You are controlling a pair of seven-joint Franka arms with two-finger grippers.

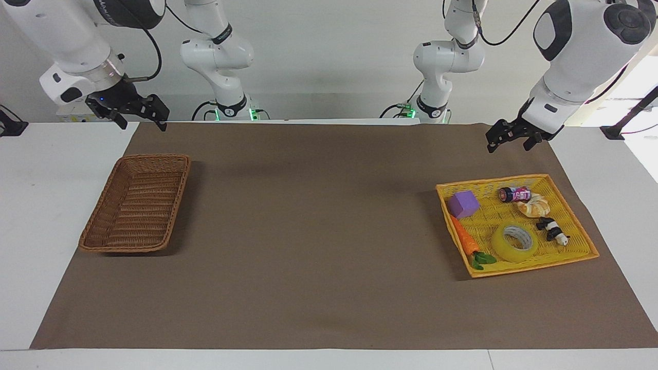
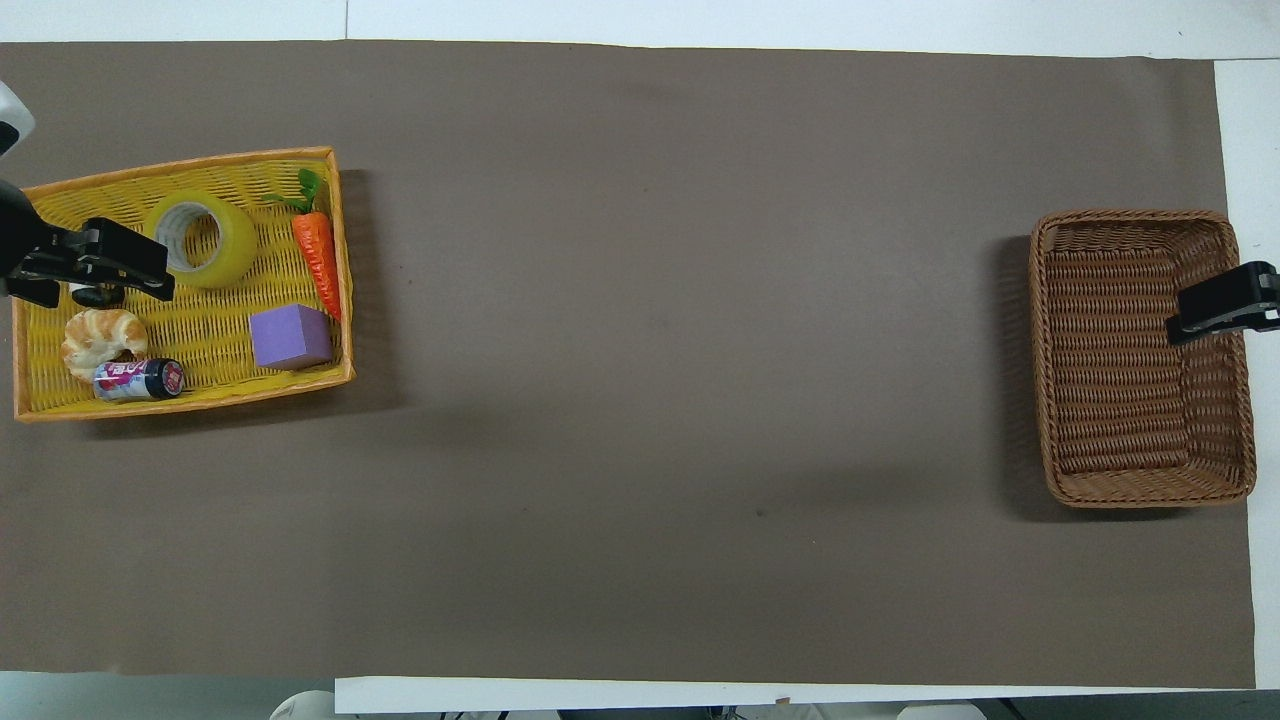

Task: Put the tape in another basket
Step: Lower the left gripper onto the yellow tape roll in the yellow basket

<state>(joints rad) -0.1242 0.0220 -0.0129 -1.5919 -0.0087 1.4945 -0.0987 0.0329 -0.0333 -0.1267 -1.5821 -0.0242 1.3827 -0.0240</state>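
Observation:
The tape (image 1: 514,243), a yellow translucent roll with a white core, lies flat in the bright yellow-orange tray (image 1: 488,181) at the left arm's end of the table; it also shows in the overhead view (image 2: 200,238). The brown wicker basket (image 1: 154,156) sits empty at the right arm's end, also seen from overhead (image 2: 1130,215). My left gripper (image 1: 509,147) (image 2: 120,270) hangs open and empty, high over the yellow tray (image 2: 180,160) beside the tape. My right gripper (image 1: 145,123) hangs open and empty, high over the brown basket's edge (image 2: 1215,310).
The yellow tray also holds a purple cube (image 1: 463,203), a toy carrot (image 1: 465,240), a small can (image 1: 514,194), a croissant (image 1: 533,206) and a panda figure (image 1: 552,229). A brown mat (image 1: 318,231) covers the table between tray and basket.

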